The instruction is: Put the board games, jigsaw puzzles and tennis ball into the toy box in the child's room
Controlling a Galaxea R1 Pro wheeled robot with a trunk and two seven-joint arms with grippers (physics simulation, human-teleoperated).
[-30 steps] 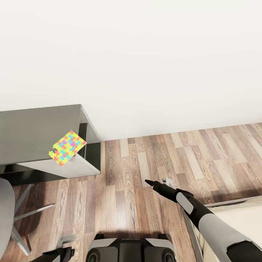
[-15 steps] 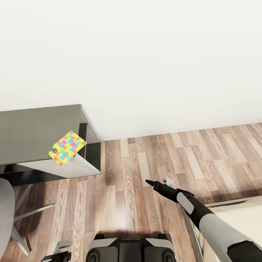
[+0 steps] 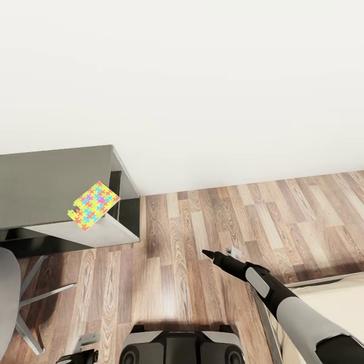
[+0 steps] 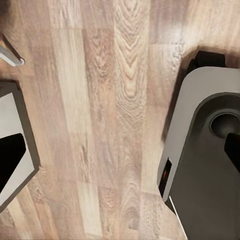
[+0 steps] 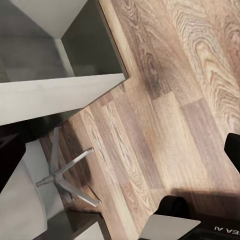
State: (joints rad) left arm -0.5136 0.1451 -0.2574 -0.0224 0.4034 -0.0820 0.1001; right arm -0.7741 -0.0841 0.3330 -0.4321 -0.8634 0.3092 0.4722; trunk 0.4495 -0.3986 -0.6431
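- A puzzle (image 3: 93, 206) lies flat on the table (image 3: 50, 182), at its near right corner, one edge reaching the rim above the lower light grey part of the table.
- The table stands against the white wall (image 3: 202, 91); plank floor (image 3: 202, 227) spreads to its right.
- The right gripper (image 3: 208, 254) hangs over the floor, well apart from the puzzle, its dark tip pointing toward the table. Its fingers stand wide apart with nothing between them, though from the head view I cannot tell for sure how far they are open.
- The right arm (image 3: 293, 313) runs back over the corner of the bed (image 3: 333, 298) at the lower right.
- The left gripper (image 3: 83, 349) sits low beside the robot's base (image 3: 177, 346). In the left wrist view its black fingers (image 4: 15, 150) stand at opposite edges with bare floor between them: spread wide, holding nothing.
- A chair (image 3: 7, 298) with grey metal legs stands in front of the table; the right wrist view shows its legs (image 5: 70, 175) on the floor below the table edge.
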